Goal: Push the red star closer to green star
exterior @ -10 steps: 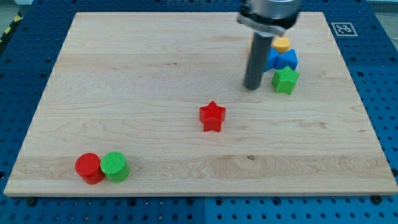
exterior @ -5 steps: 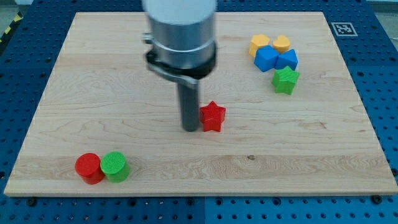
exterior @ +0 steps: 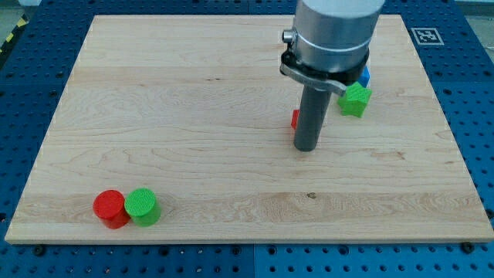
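Observation:
My tip [exterior: 306, 147] rests on the board right of centre. The red star [exterior: 295, 119] is almost wholly hidden behind the rod; only a red sliver shows at the rod's left edge, a little above the tip. The green star [exterior: 355, 100] sits to the upper right of the tip, a short gap from the rod. I cannot tell whether the rod touches the red star.
A blue block [exterior: 364, 76] peeks out above the green star, mostly hidden by the arm. A red cylinder [exterior: 109, 208] and a green cylinder [exterior: 143, 206] stand together at the board's bottom left.
The rod moved from the red star's left side to the right and up, and the red star moved with it towards the green star. The arm now covers the orange and blue blocks.

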{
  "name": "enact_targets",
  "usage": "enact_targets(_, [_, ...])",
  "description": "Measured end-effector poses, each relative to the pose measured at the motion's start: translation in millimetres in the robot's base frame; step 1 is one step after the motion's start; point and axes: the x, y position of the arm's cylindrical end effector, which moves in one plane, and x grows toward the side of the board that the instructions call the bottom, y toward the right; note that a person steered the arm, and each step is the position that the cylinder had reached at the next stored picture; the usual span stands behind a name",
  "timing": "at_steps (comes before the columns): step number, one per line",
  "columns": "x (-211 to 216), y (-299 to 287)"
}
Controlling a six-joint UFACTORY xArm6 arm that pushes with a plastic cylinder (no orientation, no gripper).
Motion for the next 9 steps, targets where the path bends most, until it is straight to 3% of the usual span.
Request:
enact_targets(2, [44,-2])
enact_targets(4, [-24,2])
enact_targets(7, [-42,-5])
enact_targets(9, [-61,-41])
